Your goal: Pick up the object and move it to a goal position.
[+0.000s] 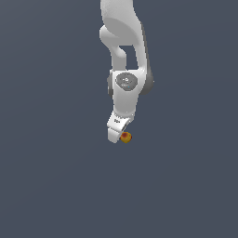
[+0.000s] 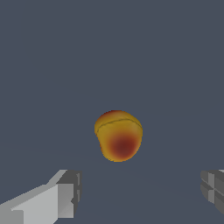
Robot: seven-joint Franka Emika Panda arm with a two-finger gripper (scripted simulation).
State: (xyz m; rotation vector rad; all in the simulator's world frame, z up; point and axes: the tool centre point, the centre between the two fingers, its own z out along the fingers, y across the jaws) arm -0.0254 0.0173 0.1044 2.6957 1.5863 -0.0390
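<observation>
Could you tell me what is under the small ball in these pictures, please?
Under the ball only the plain grey floor shows. The gripper is open, fingers either side and apart from it. The floor directly beneath the ball is not covered.

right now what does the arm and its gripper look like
The arm is smooth white with rounded segments, dark grey at the joints and a grey round cap on the wrist. The gripper is white too, with blocky light grey fingers and darker ribbed pads. No cables show.

open room round ball (image 2: pixel 118 135), gripper (image 2: pixel 140 192) fingers apart
</observation>
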